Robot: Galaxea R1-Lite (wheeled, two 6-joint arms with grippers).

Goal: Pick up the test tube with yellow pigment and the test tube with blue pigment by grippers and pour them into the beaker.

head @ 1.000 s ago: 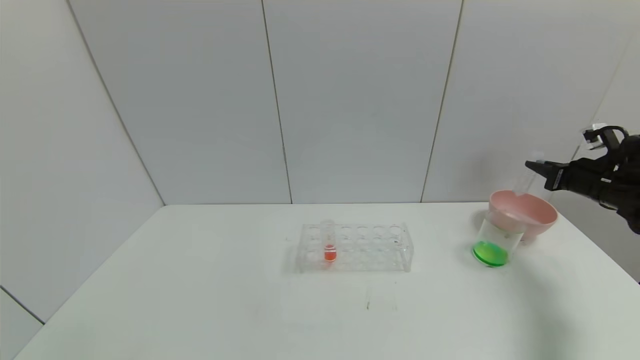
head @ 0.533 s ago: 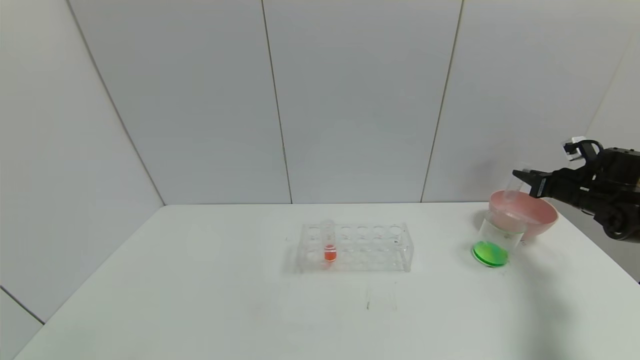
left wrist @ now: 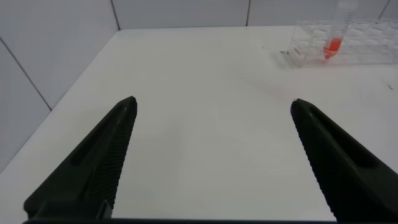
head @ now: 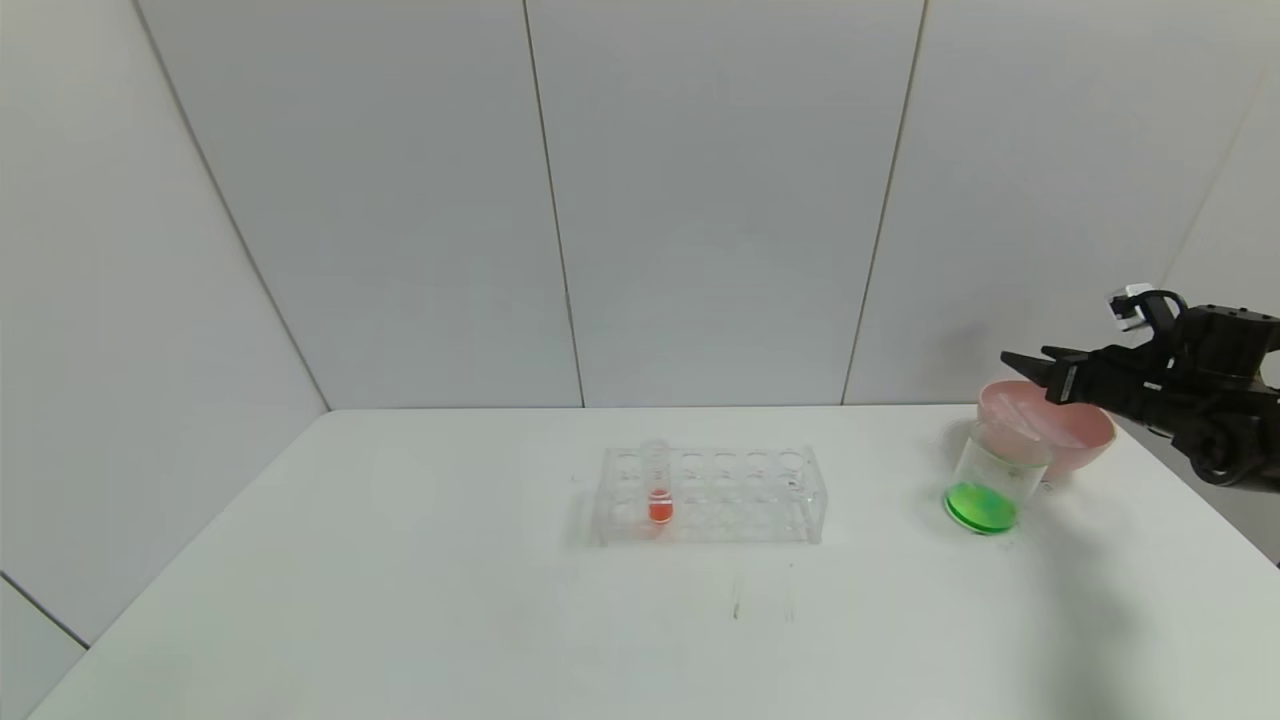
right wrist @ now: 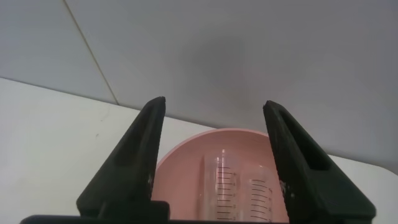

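Note:
The beaker (head: 992,478) stands at the table's right and holds green liquid (head: 981,507). No tube with yellow or blue liquid shows. Two empty clear graduated tubes (right wrist: 227,186) (right wrist: 261,200) lie side by side in the pink bowl (right wrist: 180,163) just behind the beaker. My right gripper (head: 1028,360) hovers just above that bowl (head: 1088,436), open and empty, and it also shows in the right wrist view (right wrist: 214,104). My left gripper (left wrist: 212,104) is open and empty over bare table at the left, out of the head view.
A clear tube rack (head: 710,495) stands mid-table with one tube of red-orange liquid (head: 658,492) in it, also seen in the left wrist view (left wrist: 334,42). Grey wall panels close the back and sides. The table's right edge runs close behind the bowl.
My right gripper has come down and to the left over the pink bowl. It held an empty tube upright before; now it is open and the tube lies in the bowl.

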